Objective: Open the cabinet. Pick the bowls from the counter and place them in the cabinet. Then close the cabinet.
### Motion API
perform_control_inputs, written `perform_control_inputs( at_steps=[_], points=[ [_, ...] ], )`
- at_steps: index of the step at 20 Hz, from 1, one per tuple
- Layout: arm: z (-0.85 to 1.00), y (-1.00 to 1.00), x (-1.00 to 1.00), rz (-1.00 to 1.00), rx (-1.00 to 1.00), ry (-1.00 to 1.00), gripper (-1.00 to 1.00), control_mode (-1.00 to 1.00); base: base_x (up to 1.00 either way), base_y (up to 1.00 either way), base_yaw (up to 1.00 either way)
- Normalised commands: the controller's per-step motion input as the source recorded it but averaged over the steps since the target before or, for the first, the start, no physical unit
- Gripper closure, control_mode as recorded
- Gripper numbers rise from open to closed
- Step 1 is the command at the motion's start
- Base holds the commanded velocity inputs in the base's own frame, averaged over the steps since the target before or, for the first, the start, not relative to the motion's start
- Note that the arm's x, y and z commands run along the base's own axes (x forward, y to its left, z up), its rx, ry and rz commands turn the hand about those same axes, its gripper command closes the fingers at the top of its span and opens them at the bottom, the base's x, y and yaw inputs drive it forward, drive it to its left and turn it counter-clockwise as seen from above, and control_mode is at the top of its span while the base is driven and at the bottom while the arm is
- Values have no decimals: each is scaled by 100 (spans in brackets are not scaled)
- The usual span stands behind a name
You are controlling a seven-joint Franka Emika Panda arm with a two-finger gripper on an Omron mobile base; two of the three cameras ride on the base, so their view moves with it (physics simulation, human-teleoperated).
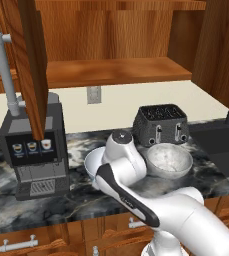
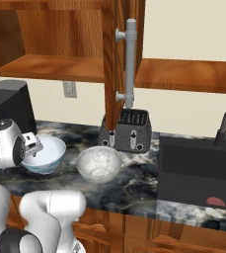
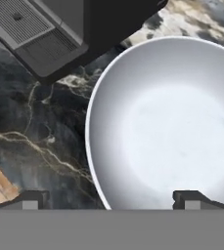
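Observation:
The cabinet (image 1: 116, 70) stands open above the counter (image 1: 61, 200), one door (image 1: 33, 65) swung out at the left and the other (image 2: 112, 64) edge-on with its grey bar handle (image 2: 129, 64). The white bowl with blue pattern (image 2: 45, 153) sits on the counter (image 2: 134, 188); my arm hides most of it in the left base view. The speckled grey bowl (image 2: 98, 164) rests just to its right, in front of the toaster. My gripper (image 3: 111, 200) is open, low over the white bowl (image 3: 172, 122), its fingertips (image 3: 191, 199) straddling the near rim. The hand (image 2: 31, 152) is at that bowl's left edge.
A black coffee machine (image 1: 33, 150) stands close on the bowl's left, under the open left door. A dark toaster (image 1: 160, 125) stands behind the speckled bowl (image 1: 168, 160). A dark sink fills the counter's right end. Drawers with grey handles (image 1: 18, 244) run below.

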Motion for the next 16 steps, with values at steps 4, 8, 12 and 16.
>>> perform_control_inputs(
  at_steps=[4,8,12,16],
  points=[
    [-31,10,16,0,-1,0,-100,-100,0,0,0],
    [-27,9,15,0,0,1,-100,-100,0,0,0],
    [-25,7,18,0,0,1,-100,-100,0,0,0],
    [-26,4,17,0,0,1,-100,-100,0,0,0]
  ],
)
